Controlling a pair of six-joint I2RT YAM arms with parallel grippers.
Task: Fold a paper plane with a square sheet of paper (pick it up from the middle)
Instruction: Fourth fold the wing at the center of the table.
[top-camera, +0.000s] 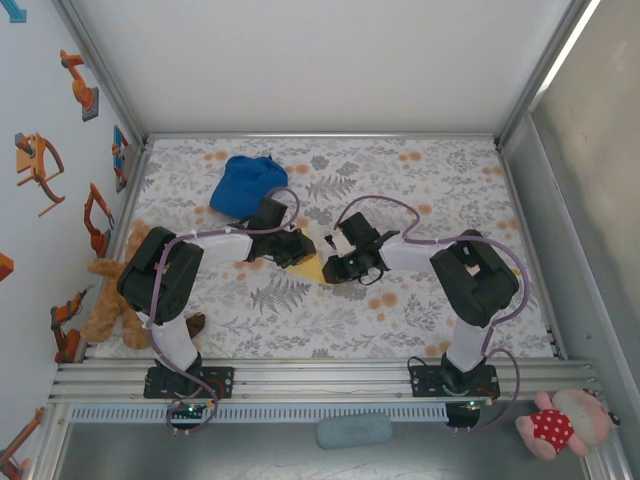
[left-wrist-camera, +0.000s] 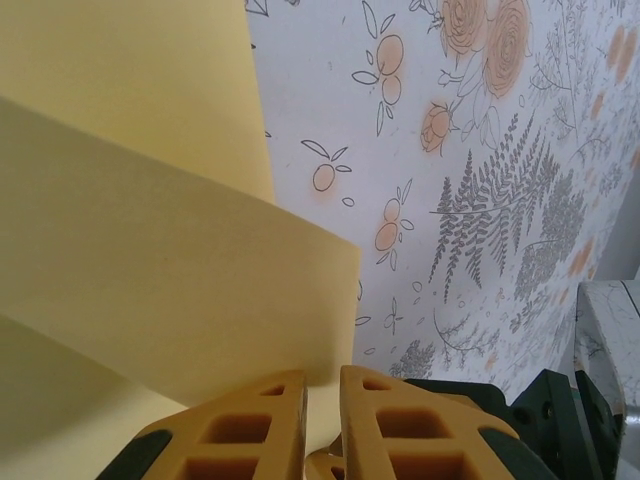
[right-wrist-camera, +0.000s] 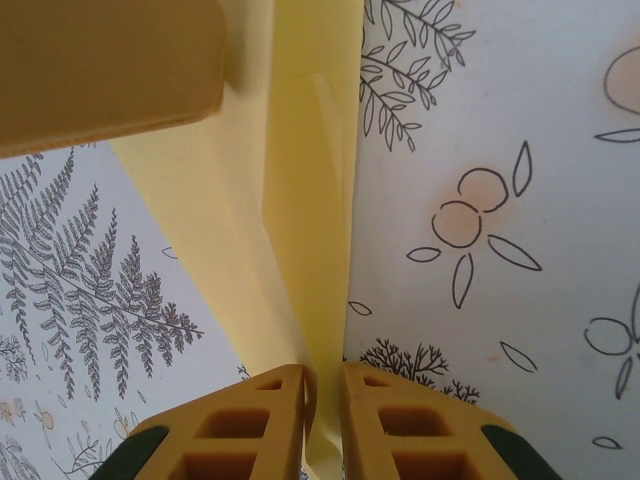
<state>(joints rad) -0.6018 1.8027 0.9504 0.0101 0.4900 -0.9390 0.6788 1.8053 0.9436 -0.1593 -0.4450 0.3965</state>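
The square sheet of paper (top-camera: 312, 266) is plain yellow and is between my two grippers over the middle of the table, mostly hidden by them in the top view. My left gripper (top-camera: 300, 250) is part open by it: in the left wrist view the paper (left-wrist-camera: 150, 260) lies beyond the orange fingers (left-wrist-camera: 250, 430) in overlapping folded layers, and the gripper (left-wrist-camera: 322, 405) isn't pinching its lower edge. My right gripper (top-camera: 336, 268) is shut on it. In the right wrist view a narrow creased strip of the paper (right-wrist-camera: 300, 200) runs up from that gripper (right-wrist-camera: 323, 405).
A blue fabric cap (top-camera: 245, 185) lies at the back left of the flowered tablecloth (top-camera: 420, 300). A brown teddy bear (top-camera: 115, 300) sits at the left edge. A pink plush toy (top-camera: 560, 425) and a grey-blue pad (top-camera: 353, 430) lie in front of the rail.
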